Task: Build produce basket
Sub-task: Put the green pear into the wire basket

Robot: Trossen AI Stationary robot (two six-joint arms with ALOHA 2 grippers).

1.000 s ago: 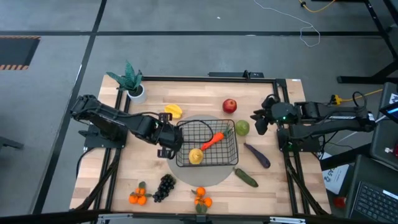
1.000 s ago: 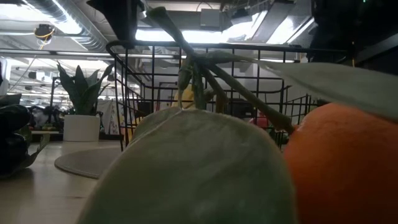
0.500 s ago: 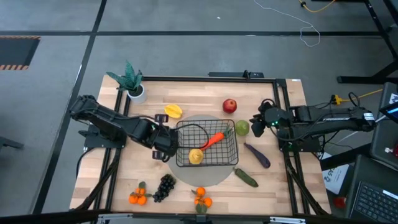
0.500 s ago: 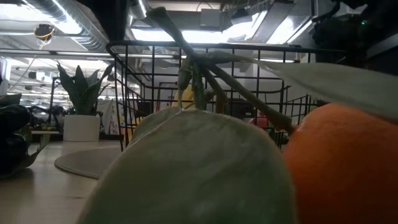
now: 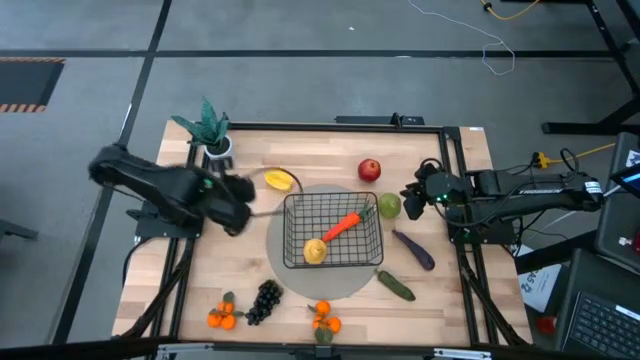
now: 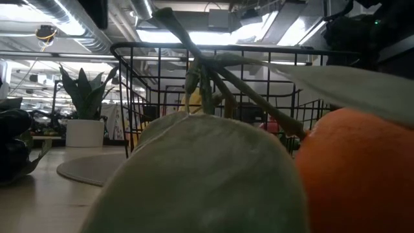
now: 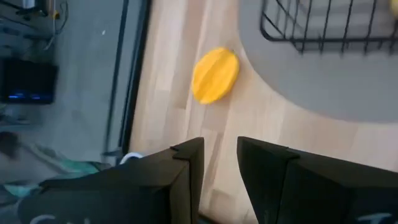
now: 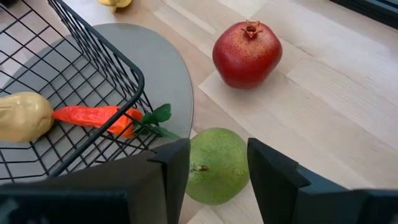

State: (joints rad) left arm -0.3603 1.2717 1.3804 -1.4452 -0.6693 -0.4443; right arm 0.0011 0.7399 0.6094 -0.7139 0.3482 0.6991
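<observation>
Carrot [image 5: 343,223] and lemon [image 5: 314,250] are seen inside basket [image 5: 296,214]. Left claw [image 5: 236,190], spread and empty, has been pulled back from basket. Right claw [image 5: 411,199], spread, is held over pear [image 5: 389,206].

Even bright overhead light; left arm [image 5: 170,190] motion-blurred; low-view foreground out of focus.

black wire basket [image 5: 333,230], pale wood table [image 5: 440,300]

A round grey mat [image 5: 292,268] lies on the wooden table [image 5: 450,290]. A green plant in a white pot [image 5: 211,132] stands at a far corner.
</observation>
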